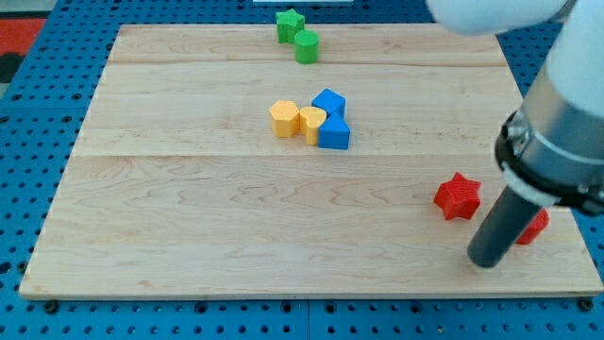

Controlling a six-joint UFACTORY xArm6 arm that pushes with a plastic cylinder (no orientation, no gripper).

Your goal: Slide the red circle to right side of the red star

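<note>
The red star (458,196) lies on the wooden board (236,217) at the view's right. The red circle (535,226) sits just right of and slightly below the star, partly hidden behind my dark rod. My tip (486,263) rests on the board below the star and left of the red circle, close to or touching the circle.
A green star (289,24) and a green cylinder (306,46) sit at the view's top centre. A yellow hexagon (283,118), a yellow heart (311,124), a blue cube (328,102) and a blue triangle (334,133) cluster mid-board. The arm's grey body (566,123) fills the right.
</note>
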